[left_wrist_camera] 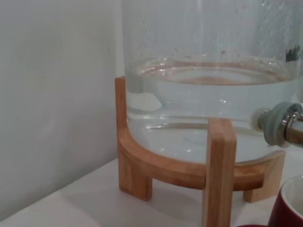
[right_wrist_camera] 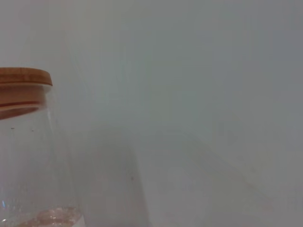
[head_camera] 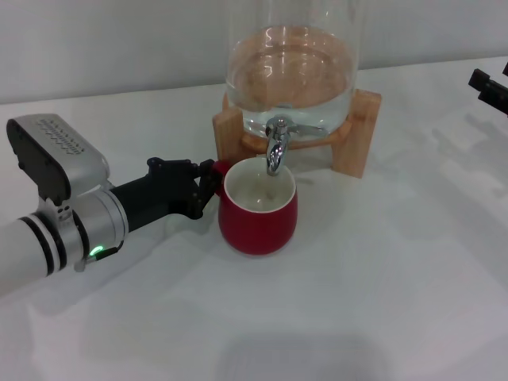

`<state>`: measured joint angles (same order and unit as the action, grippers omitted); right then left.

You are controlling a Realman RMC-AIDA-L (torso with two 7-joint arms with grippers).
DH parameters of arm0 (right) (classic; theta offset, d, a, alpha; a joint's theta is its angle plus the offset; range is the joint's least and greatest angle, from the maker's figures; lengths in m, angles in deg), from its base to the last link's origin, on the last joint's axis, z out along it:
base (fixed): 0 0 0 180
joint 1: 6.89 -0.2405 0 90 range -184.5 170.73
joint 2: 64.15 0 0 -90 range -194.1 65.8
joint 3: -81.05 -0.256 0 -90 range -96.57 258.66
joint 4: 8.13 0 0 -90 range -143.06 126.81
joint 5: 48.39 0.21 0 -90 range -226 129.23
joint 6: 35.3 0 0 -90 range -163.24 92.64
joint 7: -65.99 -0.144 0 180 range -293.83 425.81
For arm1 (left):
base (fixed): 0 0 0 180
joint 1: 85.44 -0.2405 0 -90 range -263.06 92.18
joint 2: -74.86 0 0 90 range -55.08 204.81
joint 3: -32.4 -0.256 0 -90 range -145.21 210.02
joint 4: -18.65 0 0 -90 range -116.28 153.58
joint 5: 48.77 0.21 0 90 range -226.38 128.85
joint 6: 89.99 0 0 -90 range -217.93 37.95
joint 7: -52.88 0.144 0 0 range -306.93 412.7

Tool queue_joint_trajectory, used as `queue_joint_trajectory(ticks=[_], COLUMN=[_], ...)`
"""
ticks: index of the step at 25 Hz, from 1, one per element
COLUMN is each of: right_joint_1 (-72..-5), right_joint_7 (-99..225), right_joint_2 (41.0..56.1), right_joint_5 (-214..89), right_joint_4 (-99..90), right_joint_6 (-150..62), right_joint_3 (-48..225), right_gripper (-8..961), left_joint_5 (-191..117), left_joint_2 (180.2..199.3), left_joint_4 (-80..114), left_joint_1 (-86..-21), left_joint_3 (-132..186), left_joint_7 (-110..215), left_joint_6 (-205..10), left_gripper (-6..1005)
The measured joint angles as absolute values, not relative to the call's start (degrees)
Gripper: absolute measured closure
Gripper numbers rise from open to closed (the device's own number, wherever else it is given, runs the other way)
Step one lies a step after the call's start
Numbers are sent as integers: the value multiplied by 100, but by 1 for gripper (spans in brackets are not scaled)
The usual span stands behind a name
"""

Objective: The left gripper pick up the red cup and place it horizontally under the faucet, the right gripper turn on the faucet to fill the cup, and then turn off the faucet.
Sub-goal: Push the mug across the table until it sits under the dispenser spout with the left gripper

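The left gripper (head_camera: 208, 184) is closed on the small loop handle of the red cup (head_camera: 259, 208), reaching in level from the cup's left side with its black fingers pinching the handle at the rim. The cup stands upright on the white table (head_camera: 381, 302), mouth up, directly beneath the faucet (head_camera: 275, 147), whose chrome spout points down into the cream interior; the cup looks empty, so filling has not begun. That vertical line, spout over mouth, is what the next move depends on, and it appears good. Behind the faucet sits the glass dispenser (head_camera: 290, 71), part full of water, on its wooden stand (head_camera: 355, 135). The right gripper (head_camera: 490, 89) shows only at the far right edge of the head view, well apart from the faucet, and its fingers are spread. Its path to the lever looks unobstructed across bare table.
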<state>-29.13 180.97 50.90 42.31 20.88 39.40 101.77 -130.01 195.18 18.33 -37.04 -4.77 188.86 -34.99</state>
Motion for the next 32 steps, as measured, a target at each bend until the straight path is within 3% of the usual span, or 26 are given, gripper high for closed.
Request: queue_joint_trajectory(ticks=[32], right_joint_1=[-2860], right_joint_7=[18104], right_joint_2=[5099], right_joint_5=[4320], right_joint_4=[2088], right_joint_6=[3973], right_joint_3=[10179], right_gripper=[155], left_joint_5=[-13074], left_joint_2=[19519], left_joint_4=[1900], left_joint_1=[-3683], left_joint_3=[-477], left_joint_7=[18710], left_joint_6=[-3462], left_gripper=[868])
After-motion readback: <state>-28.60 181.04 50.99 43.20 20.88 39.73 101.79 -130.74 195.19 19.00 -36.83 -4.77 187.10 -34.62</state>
